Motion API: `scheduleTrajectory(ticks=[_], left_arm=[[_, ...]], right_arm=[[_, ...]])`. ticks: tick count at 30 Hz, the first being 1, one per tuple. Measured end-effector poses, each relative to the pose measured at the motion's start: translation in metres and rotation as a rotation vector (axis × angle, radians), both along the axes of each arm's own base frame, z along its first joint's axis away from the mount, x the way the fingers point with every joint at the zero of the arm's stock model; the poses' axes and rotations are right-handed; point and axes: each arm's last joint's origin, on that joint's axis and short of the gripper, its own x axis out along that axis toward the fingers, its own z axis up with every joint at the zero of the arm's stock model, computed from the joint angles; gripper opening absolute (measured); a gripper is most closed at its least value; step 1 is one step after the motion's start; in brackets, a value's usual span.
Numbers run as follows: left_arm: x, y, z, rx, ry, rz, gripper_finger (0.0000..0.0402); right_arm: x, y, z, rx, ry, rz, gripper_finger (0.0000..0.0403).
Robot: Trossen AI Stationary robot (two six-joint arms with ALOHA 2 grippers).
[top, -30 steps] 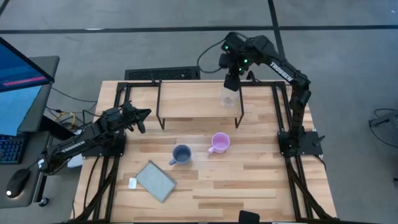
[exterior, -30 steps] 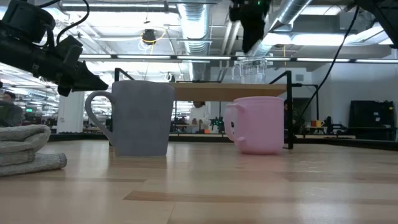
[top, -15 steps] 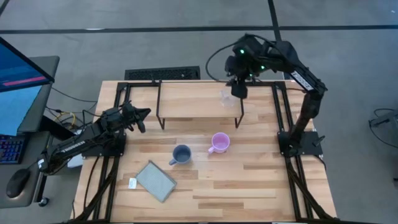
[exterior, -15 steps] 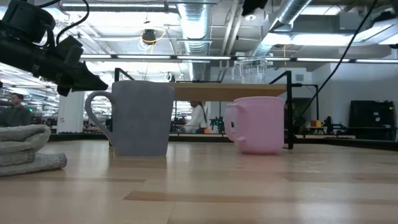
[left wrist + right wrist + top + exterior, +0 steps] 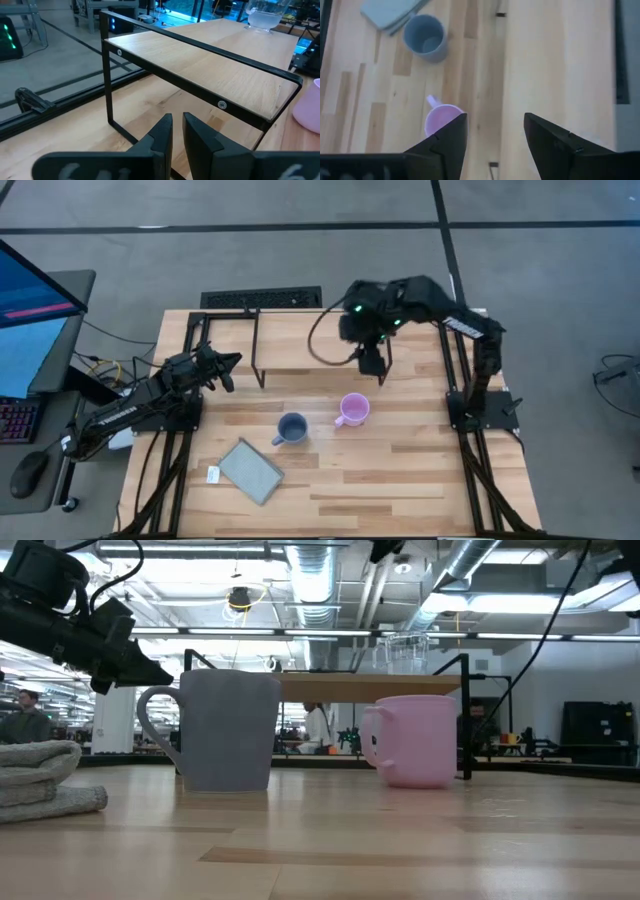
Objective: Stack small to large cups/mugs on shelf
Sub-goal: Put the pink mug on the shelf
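Right arm [image 5: 368,360] withdrawn, glass cup [image 5: 265,14] on shelf [image 5: 200,65]

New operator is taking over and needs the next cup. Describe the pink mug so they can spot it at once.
Start at the raised wooden shelf at the table's far edge. On the tabletop just in front of its right end stands the pink mug, below the open right gripper. The grey-blue mug is its neighbour; only this one is pink.

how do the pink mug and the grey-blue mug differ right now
The pink mug is lilac-pink and sits nearer the shelf; the grey-blue mug sits nearer the grey pad. In the low view the grey-blue mug looks taller. Both stand upright on the table, handles pointing toward the left arm's side.
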Motion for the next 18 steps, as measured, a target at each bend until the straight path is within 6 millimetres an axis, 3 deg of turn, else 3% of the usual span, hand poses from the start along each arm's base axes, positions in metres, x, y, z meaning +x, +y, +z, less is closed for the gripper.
scheduleTrajectory(ticks=[8, 14, 18], left_arm=[[0.000, -0.001, 0.000, -0.006, 0.003, -0.027, 0.0033], [0.001, -0.001, 0.000, -0.009, 0.002, -0.037, 0.0033], [0.001, -0.001, 0.000, -0.015, -0.001, -0.045, 0.0033]], right_arm=[[0.021, 0.021, -0.029, 0.070, 0.107, 0.020, 0.0218], [0.009, 0.045, -0.071, 0.151, 0.284, 0.056, 0.0218], [0.003, 0.063, -0.095, 0.191, 0.239, 0.102, 0.0218]])
